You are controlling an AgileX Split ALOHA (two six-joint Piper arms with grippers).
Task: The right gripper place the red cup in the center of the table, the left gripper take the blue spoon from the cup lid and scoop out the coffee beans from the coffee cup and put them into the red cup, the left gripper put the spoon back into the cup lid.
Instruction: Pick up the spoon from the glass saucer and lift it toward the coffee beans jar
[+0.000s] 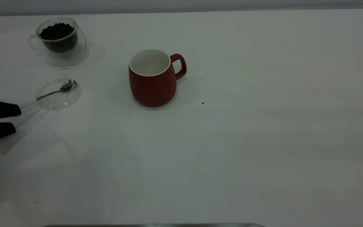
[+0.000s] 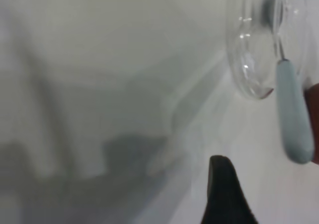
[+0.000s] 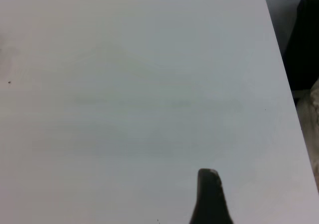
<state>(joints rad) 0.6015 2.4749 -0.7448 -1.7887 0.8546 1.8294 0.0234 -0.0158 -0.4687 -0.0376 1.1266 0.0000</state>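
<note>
The red cup (image 1: 152,82) stands upright and empty near the middle of the table (image 1: 247,132), handle to the right. The coffee cup (image 1: 60,41), filled with coffee beans (image 1: 56,31), stands at the far left. In front of it the blue spoon (image 1: 47,94) lies in the cup lid (image 1: 58,92), its pale handle sticking out over the rim. My left gripper (image 1: 15,119) is open at the left edge, its upper fingertip hiding the handle's end. In the left wrist view the handle (image 2: 294,117) lies beside one finger (image 2: 224,189). My right gripper (image 3: 264,199) is open over bare table.
A single dark speck (image 1: 203,102) lies on the table to the right of the red cup. The table's edge and a dark shape (image 3: 304,40) show in the right wrist view.
</note>
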